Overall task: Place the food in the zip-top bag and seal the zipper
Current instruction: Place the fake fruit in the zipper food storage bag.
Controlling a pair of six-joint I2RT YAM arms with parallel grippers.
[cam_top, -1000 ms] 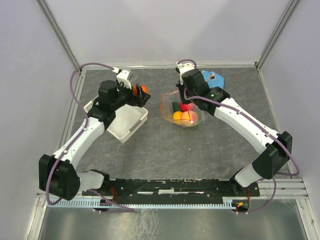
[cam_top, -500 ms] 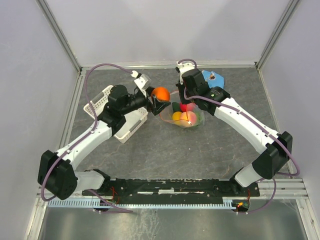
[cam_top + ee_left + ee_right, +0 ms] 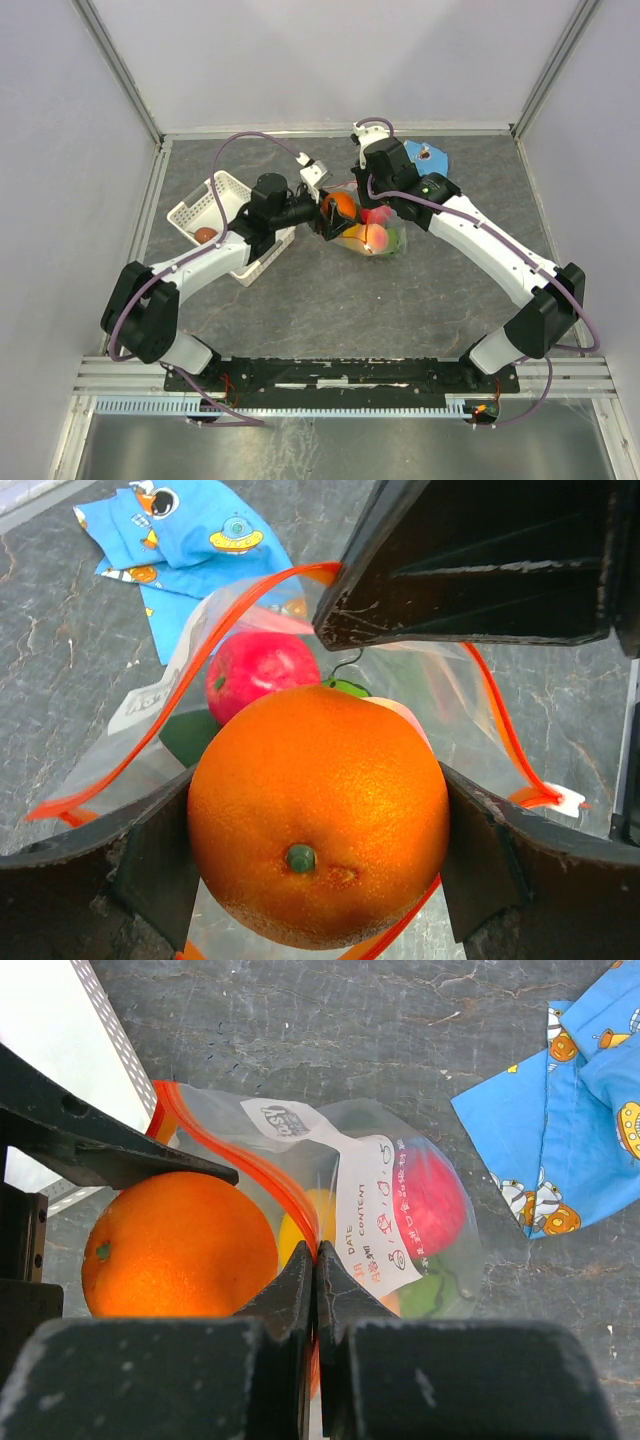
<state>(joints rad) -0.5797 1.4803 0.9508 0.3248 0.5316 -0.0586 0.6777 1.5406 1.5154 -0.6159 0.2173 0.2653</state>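
My left gripper [image 3: 335, 212] is shut on a big orange [image 3: 318, 815], its fingers [image 3: 150, 850] wide on either side of the fruit. The orange hangs right at the mouth of the clear zip-top bag [image 3: 388, 243]. My right gripper [image 3: 314, 1260] is shut on the bag's red-orange zipper [image 3: 240, 1165] and holds the mouth up and open. Inside the bag lie a red-pink fruit [image 3: 435, 1200], a yellow one [image 3: 310, 1220] and a green one [image 3: 430, 1295], partly behind the white label [image 3: 370, 1210]. One more orange-brown fruit [image 3: 204, 235] sits in the basket.
A white lattice basket [image 3: 215, 195] stands left of the bag, under my left forearm. A blue printed cloth [image 3: 428, 155] lies at the back right, close behind my right wrist. Grey walls and metal rails ring the table.
My left arm has swung right from over the basket, carrying the orange to the bag's mouth. The right gripper has kept its hold on the zipper edge.
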